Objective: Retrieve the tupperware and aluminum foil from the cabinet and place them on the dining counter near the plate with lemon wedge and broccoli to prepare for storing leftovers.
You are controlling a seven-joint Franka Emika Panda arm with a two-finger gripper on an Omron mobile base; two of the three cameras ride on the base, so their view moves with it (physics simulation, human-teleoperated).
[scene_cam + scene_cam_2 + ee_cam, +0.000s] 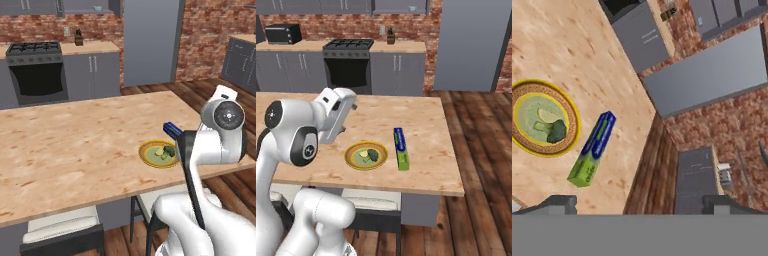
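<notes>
The aluminum foil (401, 148) box, blue with a lime-green end, lies flat on the dining counter (421, 120), just right of the yellow-rimmed plate (366, 155). On that plate sit the lemon wedge (547, 116) and the broccoli (557, 131). In the left base view the foil (172, 130) shows behind the plate (159, 153), partly hidden by my arm. My gripper (643, 204) hovers above the counter near the plate, open and holding nothing. A small pale tub, apparently the tupperware (412, 8), rests on the shelf of the wall cabinet (401, 6) far behind.
A stove (348, 60) and grey base cabinets (398, 72) line the brick back wall, with a microwave (283, 33) at the left. A tall grey panel (471, 45) stands at the right. Chairs (60, 230) tuck under the counter's near edge. Wood floor runs along the right.
</notes>
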